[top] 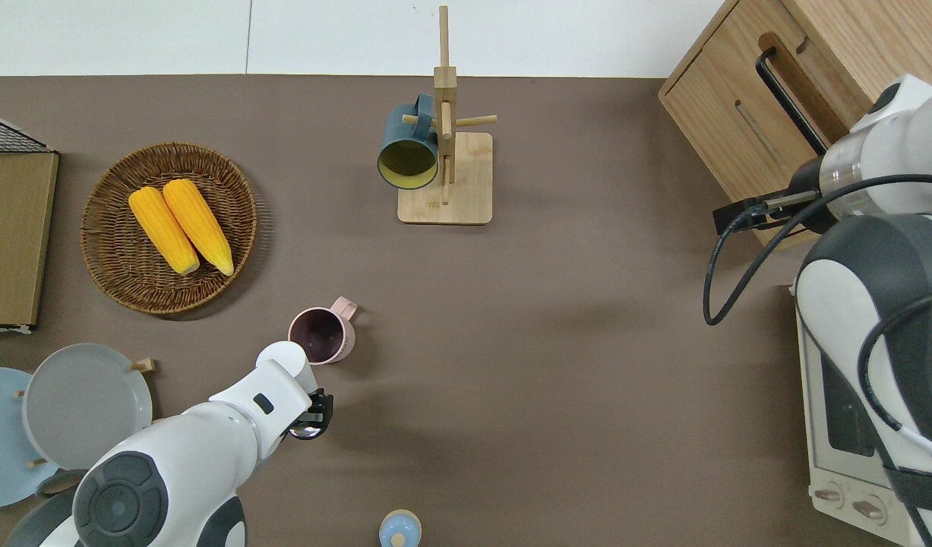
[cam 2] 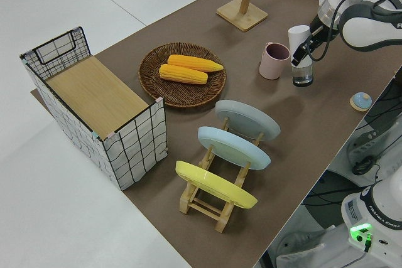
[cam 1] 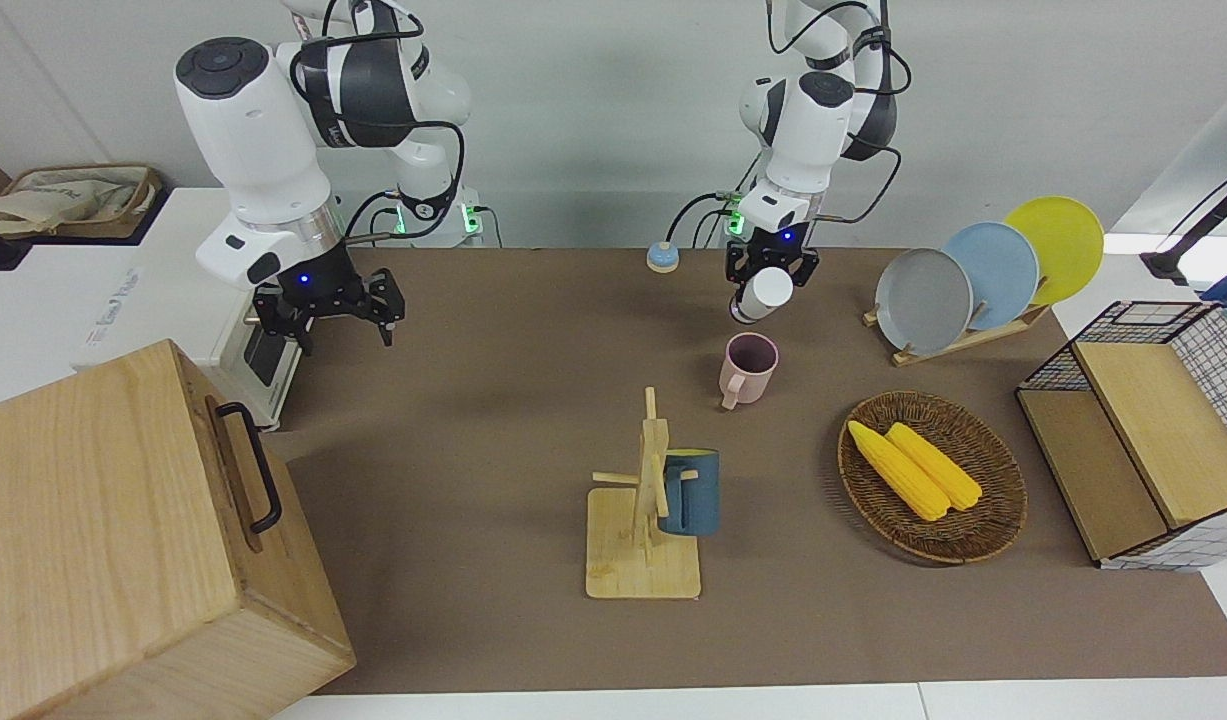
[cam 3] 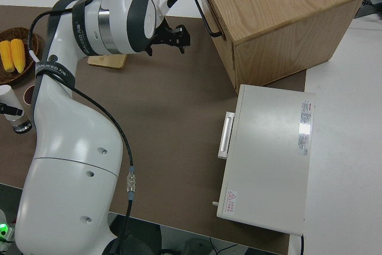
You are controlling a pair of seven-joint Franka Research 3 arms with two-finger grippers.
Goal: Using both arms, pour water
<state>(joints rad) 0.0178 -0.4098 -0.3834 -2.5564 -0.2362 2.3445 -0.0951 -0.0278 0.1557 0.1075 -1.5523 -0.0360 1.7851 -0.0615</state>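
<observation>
My left gripper [cam 1: 771, 268] is shut on a bottle [cam 1: 770, 290] with a white top and a clear base. The bottle [top: 279, 357] tilts with its top toward a pink mug [cam 1: 748, 368], which stands upright on the brown mat, a little farther from the robots. In the left side view the bottle [cam 2: 299, 39] is beside the mug [cam 2: 274, 61], its base low over the mat. No water shows. My right gripper [cam 1: 328, 310] hangs open with nothing in it, next to the wooden box [cam 1: 123, 540] at the right arm's end.
A mug tree [cam 1: 645, 540] carries a blue mug [cam 1: 693, 492] mid-table. A wicker basket [cam 1: 1003, 500] holds two corn cobs. A rack of three plates [cam 1: 973, 275], a wire crate [cam 1: 1153, 430], a white oven [cam 3: 268, 153] and a small blue knob [cam 1: 661, 257] are also around.
</observation>
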